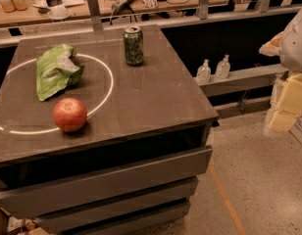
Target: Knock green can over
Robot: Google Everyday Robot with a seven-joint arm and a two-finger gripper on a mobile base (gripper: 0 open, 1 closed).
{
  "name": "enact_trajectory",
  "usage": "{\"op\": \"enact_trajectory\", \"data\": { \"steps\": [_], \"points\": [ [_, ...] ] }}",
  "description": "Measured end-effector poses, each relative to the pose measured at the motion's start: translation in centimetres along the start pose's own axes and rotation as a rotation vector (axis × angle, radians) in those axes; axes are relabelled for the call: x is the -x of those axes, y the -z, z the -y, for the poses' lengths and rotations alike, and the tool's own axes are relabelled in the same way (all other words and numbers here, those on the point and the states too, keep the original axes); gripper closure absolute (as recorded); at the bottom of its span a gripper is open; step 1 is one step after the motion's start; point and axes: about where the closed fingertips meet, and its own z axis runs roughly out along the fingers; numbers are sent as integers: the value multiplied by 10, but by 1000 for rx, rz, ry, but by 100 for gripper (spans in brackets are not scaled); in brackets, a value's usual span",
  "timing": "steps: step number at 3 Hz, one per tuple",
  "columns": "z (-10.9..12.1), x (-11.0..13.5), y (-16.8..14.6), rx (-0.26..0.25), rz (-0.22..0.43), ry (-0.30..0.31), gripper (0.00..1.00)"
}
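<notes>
The green can point(133, 45) stands upright near the far edge of the dark table point(156, 97), right of the middle. It is dark green with patterned sides and a silver top. My gripper point(288, 104) shows at the right edge of the camera view as pale yellowish blocks under a white arm part. It hangs over the floor, well to the right of the table and higher than the can. It touches nothing on the table.
A light green snack bag point(57, 70) lies at the table's left, and a red apple point(70, 114) sits in front of it. A glowing ring point(104, 99) marks the tabletop. Two small bottles point(213, 69) stand on a ledge to the right. A cluttered desk point(92, 6) stands behind a railing.
</notes>
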Motion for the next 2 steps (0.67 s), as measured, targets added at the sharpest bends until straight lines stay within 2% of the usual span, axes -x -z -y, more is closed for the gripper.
{"op": "enact_trajectory", "data": {
  "steps": [1,2],
  "points": [
    [0,0,0,0,0,0,0],
    [3,1,3,6,49,-14,0]
  ]
}}
